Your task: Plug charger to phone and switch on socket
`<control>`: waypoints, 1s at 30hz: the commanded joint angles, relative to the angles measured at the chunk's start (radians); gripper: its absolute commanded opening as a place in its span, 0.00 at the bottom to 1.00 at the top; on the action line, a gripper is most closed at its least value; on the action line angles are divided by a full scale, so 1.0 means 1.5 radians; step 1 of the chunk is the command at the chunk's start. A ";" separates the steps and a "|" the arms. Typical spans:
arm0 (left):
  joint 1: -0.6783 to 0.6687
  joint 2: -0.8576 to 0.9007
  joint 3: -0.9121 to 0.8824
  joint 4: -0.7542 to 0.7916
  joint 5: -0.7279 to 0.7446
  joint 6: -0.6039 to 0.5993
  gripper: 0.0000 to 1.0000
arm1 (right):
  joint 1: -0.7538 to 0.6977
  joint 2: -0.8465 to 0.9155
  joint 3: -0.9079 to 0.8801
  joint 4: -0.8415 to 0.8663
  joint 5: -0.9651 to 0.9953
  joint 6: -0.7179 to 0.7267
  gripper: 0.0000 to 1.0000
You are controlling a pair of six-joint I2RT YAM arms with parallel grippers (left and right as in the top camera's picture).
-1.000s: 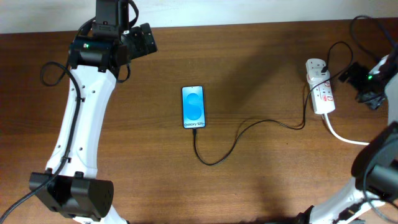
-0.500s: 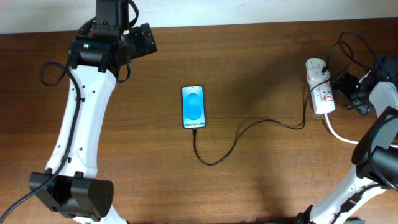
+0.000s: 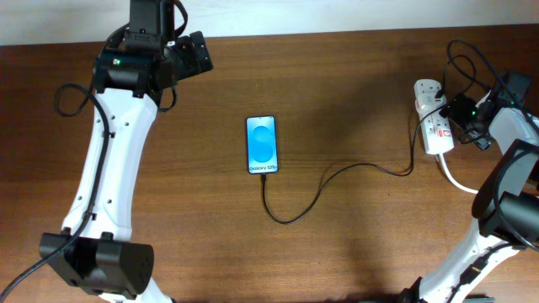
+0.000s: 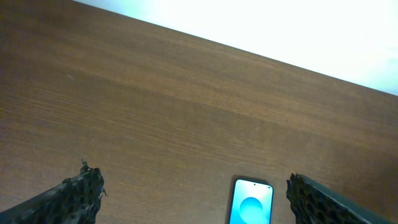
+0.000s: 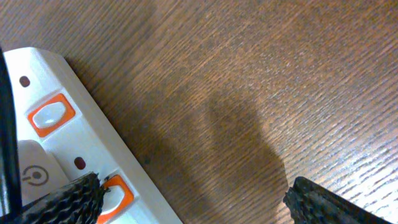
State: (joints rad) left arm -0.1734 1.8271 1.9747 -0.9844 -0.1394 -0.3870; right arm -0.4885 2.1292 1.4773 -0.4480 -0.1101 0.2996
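Note:
The phone (image 3: 262, 145) lies screen up at the table's middle, blue screen lit; it also shows in the left wrist view (image 4: 252, 203). The charger (image 3: 337, 171), a thin black cable, runs from the phone's near end in a loop to the socket (image 3: 433, 118), a white power strip at the right. My right gripper (image 3: 461, 114) is open, right at the strip's near right side. In the right wrist view the socket (image 5: 68, 149) shows orange-red switches (image 5: 50, 115), and one finger of the gripper (image 5: 193, 199) rests on the lower switch. My left gripper (image 3: 195, 52) is open, far from the phone.
A thick white cord (image 3: 465, 183) leaves the socket toward the right edge. The robot's own black cables (image 3: 467, 59) loop above the strip. The table's far edge meets a white wall (image 4: 280, 25).
My right gripper has moved left and a little down, from beside the strip onto its right side. The left arm, phone and cable have not moved.

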 commanded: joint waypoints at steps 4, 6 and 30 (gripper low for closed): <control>0.000 0.004 -0.001 -0.001 -0.008 -0.009 0.99 | 0.008 0.015 -0.003 -0.038 -0.027 -0.004 0.98; 0.000 0.004 -0.001 -0.001 -0.008 -0.009 0.99 | 0.008 0.016 -0.003 -0.041 -0.027 -0.004 0.98; 0.000 0.004 -0.001 -0.001 -0.008 -0.009 0.99 | 0.078 0.052 -0.003 -0.066 -0.058 -0.078 0.98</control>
State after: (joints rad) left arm -0.1734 1.8271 1.9747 -0.9844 -0.1394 -0.3870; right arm -0.4709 2.1452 1.5158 -0.4973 -0.0757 0.2470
